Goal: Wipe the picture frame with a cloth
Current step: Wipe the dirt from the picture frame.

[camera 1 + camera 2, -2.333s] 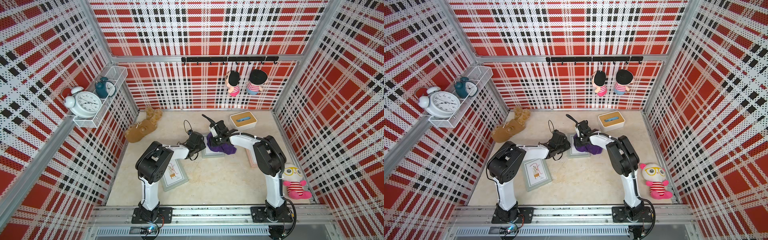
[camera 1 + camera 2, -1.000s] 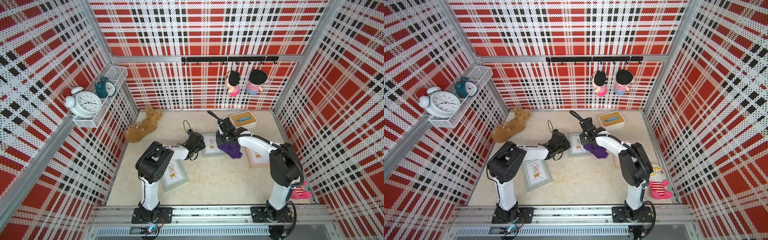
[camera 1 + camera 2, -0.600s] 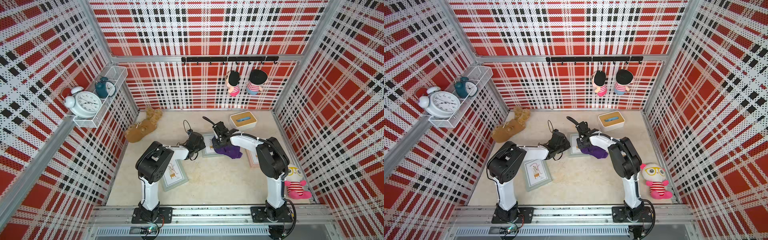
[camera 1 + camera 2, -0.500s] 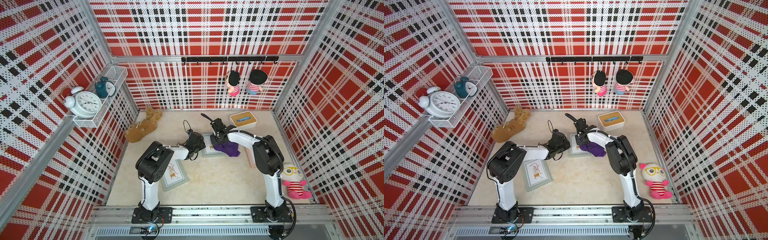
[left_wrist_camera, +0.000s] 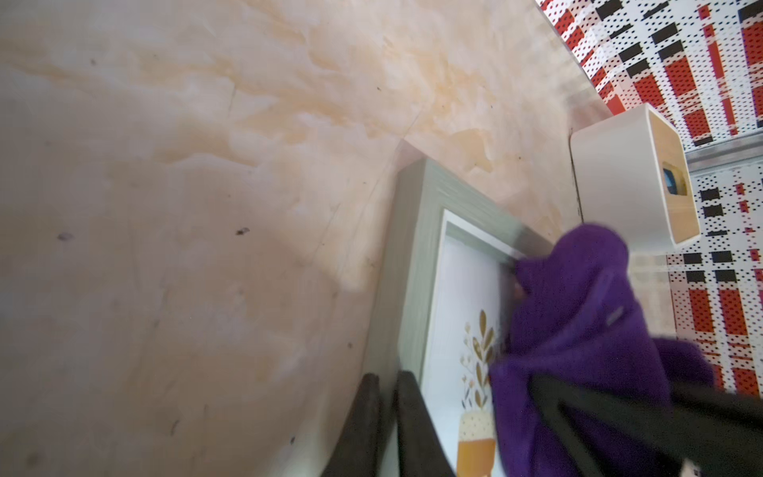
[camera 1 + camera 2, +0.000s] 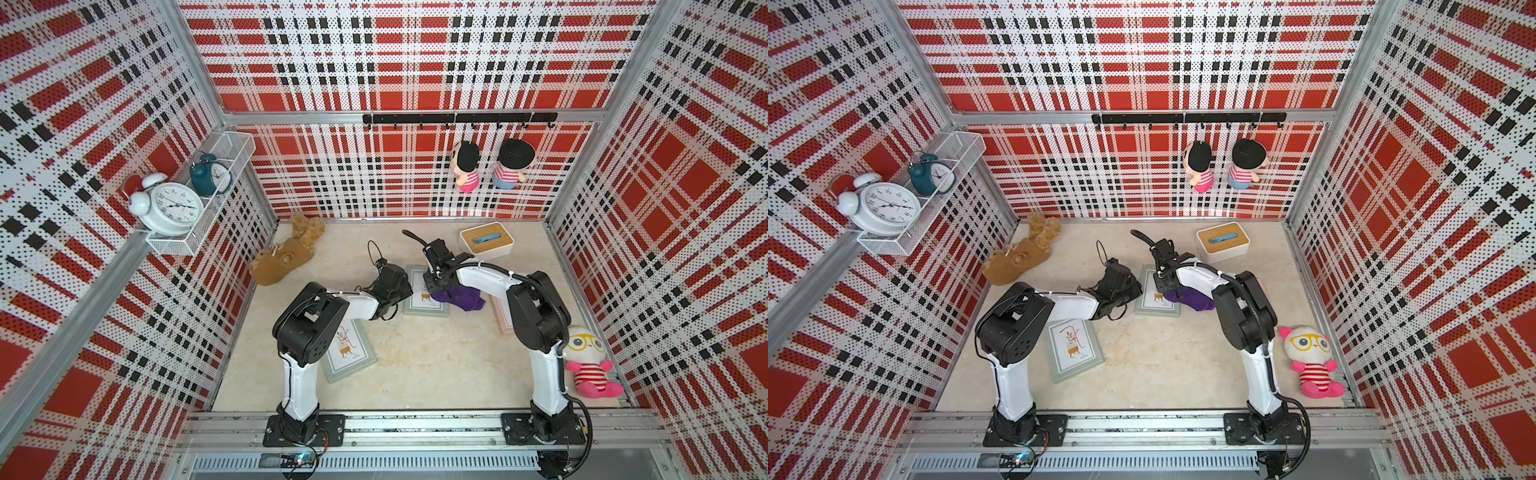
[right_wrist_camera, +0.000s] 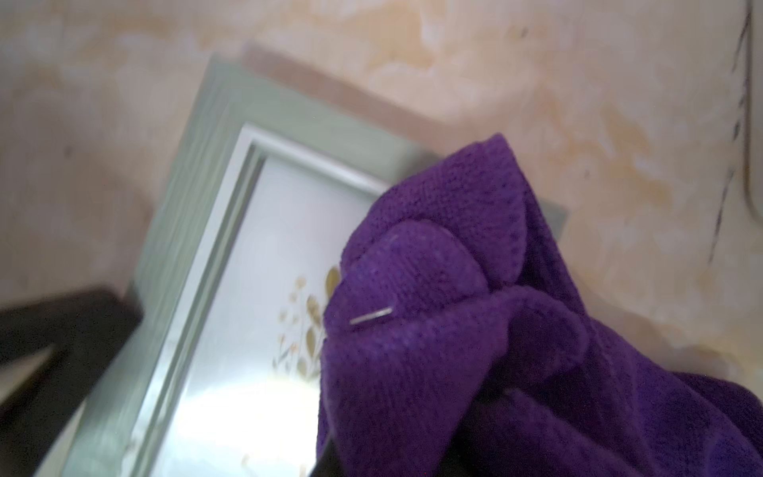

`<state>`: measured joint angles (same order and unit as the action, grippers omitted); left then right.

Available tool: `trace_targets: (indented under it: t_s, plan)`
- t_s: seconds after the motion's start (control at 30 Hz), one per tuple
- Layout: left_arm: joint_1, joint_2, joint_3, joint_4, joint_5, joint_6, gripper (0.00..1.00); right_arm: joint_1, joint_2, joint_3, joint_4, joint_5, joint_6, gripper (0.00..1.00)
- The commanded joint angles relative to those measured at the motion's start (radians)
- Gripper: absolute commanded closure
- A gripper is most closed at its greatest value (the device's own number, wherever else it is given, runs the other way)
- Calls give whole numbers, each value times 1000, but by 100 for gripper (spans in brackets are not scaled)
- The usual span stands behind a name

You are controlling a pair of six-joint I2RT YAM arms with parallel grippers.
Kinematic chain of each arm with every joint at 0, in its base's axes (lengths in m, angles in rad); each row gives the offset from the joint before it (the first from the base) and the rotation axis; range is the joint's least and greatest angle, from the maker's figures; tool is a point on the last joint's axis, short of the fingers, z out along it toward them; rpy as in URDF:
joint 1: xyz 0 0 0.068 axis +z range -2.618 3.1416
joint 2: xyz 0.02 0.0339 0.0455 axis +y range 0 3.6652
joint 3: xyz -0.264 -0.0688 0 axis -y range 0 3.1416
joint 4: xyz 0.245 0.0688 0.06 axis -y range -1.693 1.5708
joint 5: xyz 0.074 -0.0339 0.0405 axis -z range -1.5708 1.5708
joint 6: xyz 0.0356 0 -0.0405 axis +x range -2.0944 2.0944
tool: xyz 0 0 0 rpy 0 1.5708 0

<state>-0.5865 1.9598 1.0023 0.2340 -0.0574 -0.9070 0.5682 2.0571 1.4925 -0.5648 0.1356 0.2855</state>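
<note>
A grey-green picture frame (image 6: 419, 308) (image 6: 1152, 307) with a plant print lies flat mid-table. In both top views my right gripper (image 6: 437, 286) (image 6: 1163, 286) is over its right half, shut on the purple cloth (image 6: 459, 297) (image 6: 1192, 302). The cloth bunches over the glass and trails off the frame's right edge. In the right wrist view the cloth (image 7: 454, 330) hides the fingers and covers part of the frame (image 7: 198, 186). My left gripper (image 6: 405, 286) (image 5: 387, 396) is shut, its tips resting on the frame's left rim (image 5: 413, 231), beside the cloth (image 5: 578, 330).
A second frame (image 6: 349, 353) lies under my left arm, and a pinkish one (image 6: 503, 318) under my right arm. A white box with a wooden lid (image 6: 486, 245) stands close behind the cloth. A brown plush (image 6: 286, 257) lies back left, a doll (image 6: 588, 361) at the right wall.
My right gripper has dragged the cloth to and fro over the frame's glass. The right elbow swung to and fro with it. The left arm has stayed on the frame's rim.
</note>
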Motion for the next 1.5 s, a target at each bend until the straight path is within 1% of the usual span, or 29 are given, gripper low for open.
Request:
trace_targets:
  t_s: [0.0, 0.07, 0.1, 0.27, 0.37, 0.47, 0.6, 0.67, 0.73, 0.83, 0.93, 0.97, 1.1, 1.13, 1.27, 1.37, 1.47]
  plan:
    - [-12, 88, -62, -215, 4, -25, 88, 9, -69, -129, -67, -33, -5, 100]
    - [-12, 91, -67, -206, 4, -33, 88, 3, -60, -139, -55, 13, -19, 100]
    - [-12, 93, -68, -202, 5, -34, 88, -5, -44, -119, -60, 28, -23, 100]
    - [-12, 87, -73, -200, 8, -26, 88, -25, 92, 77, -74, 17, -36, 100]
    - [-13, 80, -77, -199, 9, -22, 88, -30, 143, 163, -43, 14, -18, 100]
    - [-11, 69, -74, -200, 17, -13, 88, -41, 183, 247, -26, -55, -12, 100]
    - [-7, 42, -49, -208, 30, 8, 87, -43, 148, 219, 90, -223, -44, 100]
    - [-5, 23, -27, -214, 36, 23, 86, -44, 160, 238, 89, -276, -48, 100]
    - [0, 4, -2, -225, 33, 36, 85, -43, 196, 271, 62, -309, -39, 100]
    - [14, -21, 6, -231, 32, 43, 84, -32, 239, 279, 65, -354, -16, 100]
    - [32, -40, 2, -224, 44, 39, 84, -18, 247, 279, 76, -383, -13, 100]
    - [39, -42, 5, -216, 60, 37, 83, -19, 236, 281, 76, -376, -12, 100]
    - [39, -69, 51, -191, 85, 47, 73, -45, 133, 283, 37, -259, -4, 100]
    - [38, -73, 61, -191, 88, 51, 70, -61, 91, 270, 30, -230, -1, 100]
    - [32, -77, 64, -194, 89, 65, 60, -104, -65, 182, 8, -89, 3, 100]
    - [27, -63, 60, -195, 89, 78, 57, -109, -138, 105, -18, -2, -21, 100]
    - [21, -41, 70, -196, 94, 90, 56, -101, -167, 36, -37, 21, -29, 100]
